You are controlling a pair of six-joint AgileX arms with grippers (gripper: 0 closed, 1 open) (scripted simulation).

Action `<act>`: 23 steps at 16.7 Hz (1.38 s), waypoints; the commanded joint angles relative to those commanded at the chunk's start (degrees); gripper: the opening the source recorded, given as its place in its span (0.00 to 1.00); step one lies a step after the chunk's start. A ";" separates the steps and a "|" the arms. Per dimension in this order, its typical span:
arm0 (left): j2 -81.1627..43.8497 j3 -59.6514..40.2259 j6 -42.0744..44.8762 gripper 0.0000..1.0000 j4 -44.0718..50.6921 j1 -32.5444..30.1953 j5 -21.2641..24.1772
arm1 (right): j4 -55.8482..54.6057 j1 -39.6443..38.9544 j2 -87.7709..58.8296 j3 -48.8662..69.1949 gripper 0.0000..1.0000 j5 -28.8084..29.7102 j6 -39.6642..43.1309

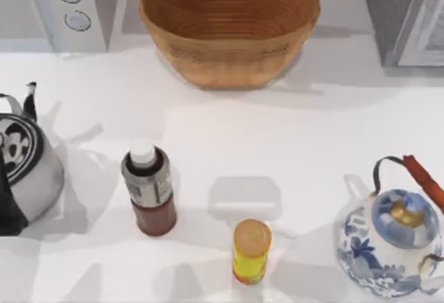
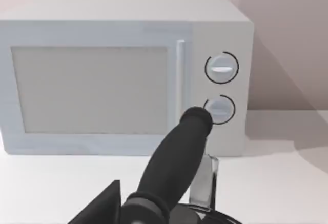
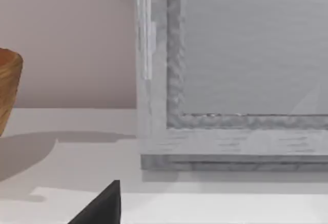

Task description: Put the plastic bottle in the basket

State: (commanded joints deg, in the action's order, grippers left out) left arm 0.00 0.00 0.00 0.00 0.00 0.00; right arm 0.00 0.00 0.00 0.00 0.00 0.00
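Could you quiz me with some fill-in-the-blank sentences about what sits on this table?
1. The white-capped plastic bottle stands ____ the round woven wicker basket.
2. The short yellow canister has an ____ top.
3. The blue-and-white porcelain teapot sits at the table's ____ side.
4. The white microwave has ____ round knobs.

Missing words: outside; orange; right; two

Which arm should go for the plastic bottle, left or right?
Left, probably. The plastic bottle stands upright in the table's left half, beside the steel kettle, nearer my left arm's side. The yellow canister and the blue-and-white teapot lie between it and the right side. The basket sits centrally at the back.
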 joint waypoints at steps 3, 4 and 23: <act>-0.71 -0.17 0.13 1.00 -0.49 0.10 0.17 | 0.00 0.00 0.00 0.00 1.00 0.00 0.00; -1.84 -0.42 0.34 1.00 -1.29 0.22 0.51 | 0.00 0.00 0.00 0.00 1.00 0.00 0.00; -58.34 -2.47 11.68 1.00 -35.50 -12.58 31.49 | 0.00 0.00 0.00 0.00 1.00 0.00 0.00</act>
State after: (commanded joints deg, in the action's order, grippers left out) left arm -58.34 -2.47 11.68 -35.50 -12.58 31.49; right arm 0.00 0.00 0.00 0.00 0.00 0.00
